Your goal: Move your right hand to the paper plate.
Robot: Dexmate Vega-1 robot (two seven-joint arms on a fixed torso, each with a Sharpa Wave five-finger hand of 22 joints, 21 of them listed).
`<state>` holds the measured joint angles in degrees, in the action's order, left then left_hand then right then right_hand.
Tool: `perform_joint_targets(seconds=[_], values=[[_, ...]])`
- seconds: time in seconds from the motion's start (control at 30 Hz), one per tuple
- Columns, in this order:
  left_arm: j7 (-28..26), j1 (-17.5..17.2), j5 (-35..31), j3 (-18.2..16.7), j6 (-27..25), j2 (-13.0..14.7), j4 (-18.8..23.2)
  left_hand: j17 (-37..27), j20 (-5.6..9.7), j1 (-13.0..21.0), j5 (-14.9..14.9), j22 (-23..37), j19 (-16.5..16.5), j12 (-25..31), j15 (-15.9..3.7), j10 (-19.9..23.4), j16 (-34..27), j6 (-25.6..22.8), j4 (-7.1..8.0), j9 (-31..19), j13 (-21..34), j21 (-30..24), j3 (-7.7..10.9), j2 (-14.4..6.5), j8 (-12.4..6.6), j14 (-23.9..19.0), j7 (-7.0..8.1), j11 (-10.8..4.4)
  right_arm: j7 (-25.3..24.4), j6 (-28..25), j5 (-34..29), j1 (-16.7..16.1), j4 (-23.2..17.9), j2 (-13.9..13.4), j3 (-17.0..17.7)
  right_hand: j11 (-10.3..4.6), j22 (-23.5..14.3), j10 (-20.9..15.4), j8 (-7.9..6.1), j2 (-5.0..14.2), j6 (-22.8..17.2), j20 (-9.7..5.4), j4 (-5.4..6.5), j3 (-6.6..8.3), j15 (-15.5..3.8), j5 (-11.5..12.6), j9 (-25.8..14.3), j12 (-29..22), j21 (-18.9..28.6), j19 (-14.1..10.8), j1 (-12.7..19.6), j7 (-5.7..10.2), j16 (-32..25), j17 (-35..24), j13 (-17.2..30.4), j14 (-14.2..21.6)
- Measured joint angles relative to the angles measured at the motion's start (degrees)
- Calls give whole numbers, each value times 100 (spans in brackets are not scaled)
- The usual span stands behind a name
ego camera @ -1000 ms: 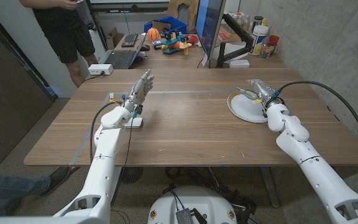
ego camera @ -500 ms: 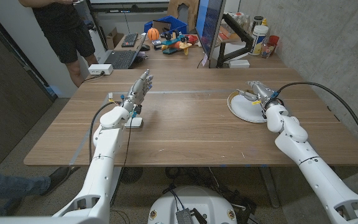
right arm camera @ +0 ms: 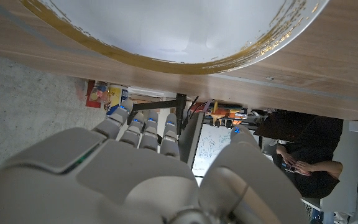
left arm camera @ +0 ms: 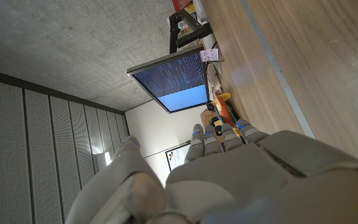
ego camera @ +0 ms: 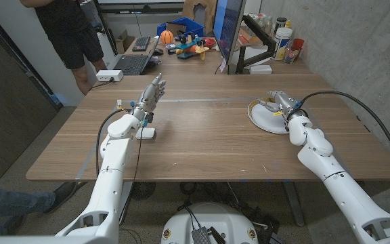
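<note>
The round white paper plate with a thin gold rim [ego camera: 268, 116] is located on the right part of the wooden tabletop [ego camera: 202, 139], toward its far edge. The right robot hand [ego camera: 281, 104] is seen over the plate, fingers extended and slightly apart, with nothing held. In the right wrist view the plate [right arm camera: 166, 31] lies close in front of the fingertips [right arm camera: 143, 118]; whether contact has been made cannot be determined.

The plate is judged to be very light, thin and flexible, with a smooth surface. It is likely to slide on the tabletop under a sideways push and to buckle if pressed at the centre. Should a hold be required, the raised rim on the near side is judged the best place, pinched lightly between thumb and finger.

The left robot hand [ego camera: 150, 96] is held above the left part of the tabletop with fingers extended and empty, near a small white block [ego camera: 146, 133].

Compared with the frame one second earlier, the right robot hand has shifted slightly inward and back over the plate, and the forearm has been drawn marginally to the left. The plate and the left robot hand have stayed in place.
</note>
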<state>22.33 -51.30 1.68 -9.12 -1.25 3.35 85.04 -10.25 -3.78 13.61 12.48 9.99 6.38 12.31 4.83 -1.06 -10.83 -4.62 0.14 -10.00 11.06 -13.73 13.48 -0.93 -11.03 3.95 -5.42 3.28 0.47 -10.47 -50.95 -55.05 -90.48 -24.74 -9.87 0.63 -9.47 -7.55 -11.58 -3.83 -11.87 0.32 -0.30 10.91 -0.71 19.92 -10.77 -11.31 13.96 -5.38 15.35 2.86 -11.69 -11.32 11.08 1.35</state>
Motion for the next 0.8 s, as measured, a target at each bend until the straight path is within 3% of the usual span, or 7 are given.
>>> perform_joint_targets(seconds=[0.8], values=[[50, -44, 32, 5, 0, -5, 9, 0, 38, -23, 0, 0, -148, 0, 0, 0, 0, 0, -15, 0, 0, 0, -15, -23, 23, 0, 0, 0, -60, -55, -37, 6, 97, 9, -106, -1, 0, -45, 0, 0, -43, 8, 0, 0, 31, 22, 0, 0, -44, -93, 0, 42, 0, 0, -1, 30]])
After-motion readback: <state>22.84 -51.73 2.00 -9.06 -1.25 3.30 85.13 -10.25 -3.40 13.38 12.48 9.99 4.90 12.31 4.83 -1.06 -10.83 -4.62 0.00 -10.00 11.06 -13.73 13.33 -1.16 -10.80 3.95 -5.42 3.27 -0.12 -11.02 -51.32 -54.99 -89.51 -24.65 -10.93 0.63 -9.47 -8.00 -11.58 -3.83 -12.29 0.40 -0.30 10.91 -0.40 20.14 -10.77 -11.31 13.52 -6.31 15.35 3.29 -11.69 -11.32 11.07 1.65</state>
